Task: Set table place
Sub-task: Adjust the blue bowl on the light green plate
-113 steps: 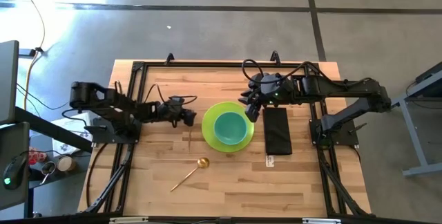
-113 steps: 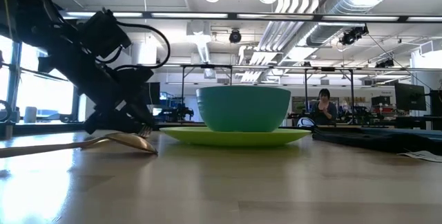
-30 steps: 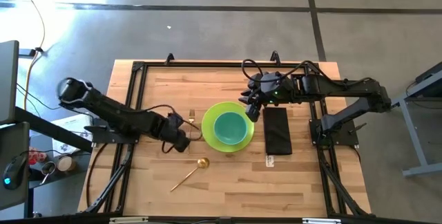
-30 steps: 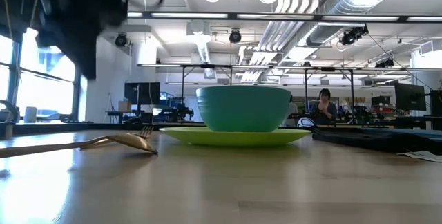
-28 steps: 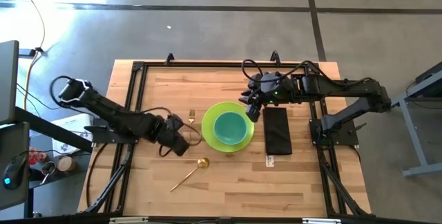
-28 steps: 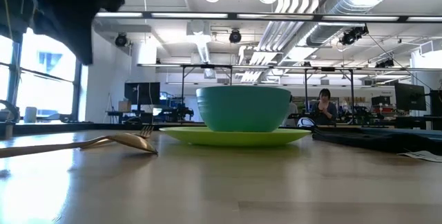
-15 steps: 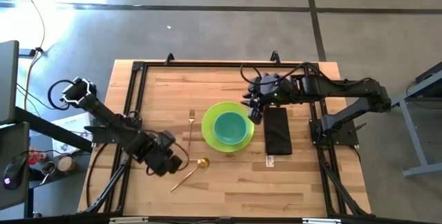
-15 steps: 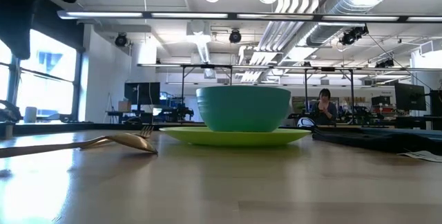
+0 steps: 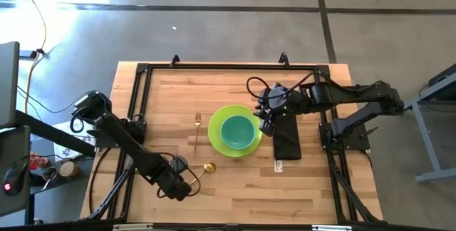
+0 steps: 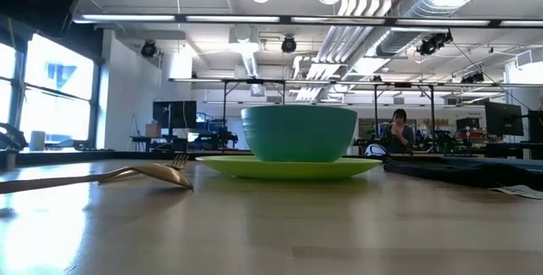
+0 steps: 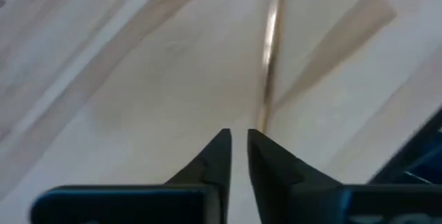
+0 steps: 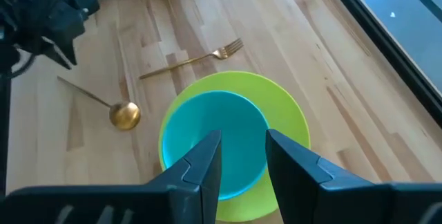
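One slim gold spoon (image 9: 196, 177) lies on plank table (image 9: 235, 188).

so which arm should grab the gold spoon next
Left. The left gripper hangs right at the handle end of the gold spoon, fingers nearly closed. The right gripper sits beyond the green plate, beside the teal bowl.

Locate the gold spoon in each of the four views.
High: spoon near the front edge, left of the plate.
Low: at far left, bowl end by the plate.
Left wrist: only the handle, ahead of the left pincer.
Right wrist: beside the plate.
Shared landmark: the plate.
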Motion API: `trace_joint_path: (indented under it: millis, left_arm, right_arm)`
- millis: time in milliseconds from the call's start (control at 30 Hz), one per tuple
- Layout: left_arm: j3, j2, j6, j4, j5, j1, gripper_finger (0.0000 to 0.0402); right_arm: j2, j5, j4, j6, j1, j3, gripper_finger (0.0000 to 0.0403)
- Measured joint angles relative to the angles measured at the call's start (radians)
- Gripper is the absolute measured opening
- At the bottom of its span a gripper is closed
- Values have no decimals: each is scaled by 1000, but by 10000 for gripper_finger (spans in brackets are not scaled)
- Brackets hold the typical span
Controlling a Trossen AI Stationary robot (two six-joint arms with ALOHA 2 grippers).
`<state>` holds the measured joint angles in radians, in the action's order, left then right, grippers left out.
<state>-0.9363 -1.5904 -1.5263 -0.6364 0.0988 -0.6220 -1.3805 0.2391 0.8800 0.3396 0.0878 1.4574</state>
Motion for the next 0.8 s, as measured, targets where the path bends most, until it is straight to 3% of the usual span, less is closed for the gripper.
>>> trace_joint_path:
  millis: [133, 267, 333, 433, 567, 667, 800]
  left_arm:
    - [0, -9, -1, 12, 11, 1, 83]
    - [-1, -3, -6, 12, 57, 1, 116]
    - [-2, -1, -5, 12, 70, 1, 126]
    - [-1, -2, 1, 4, 78, 1, 133]
    - [-1, -2, 4, -2, 77, 1, 132]
    - [-1, -2, 12, -3, 72, 0, 128]
    - [-1, -2, 12, -9, 69, 0, 127]
  right_arm:
    - [0, 22, 54, 45, 8, 1, 106]
    - [-1, 180, 287, 235, 37, -26, 96]
    - [0, 205, 330, 331, 49, -95, 80]
    - [0, 143, 206, 390, 49, -227, 50]
    - [-10, 11, -83, 398, 34, -418, 11]
    - [-8, -40, -282, 427, 22, -519, 3]
    - [-8, -83, -349, 476, 15, -586, 1]
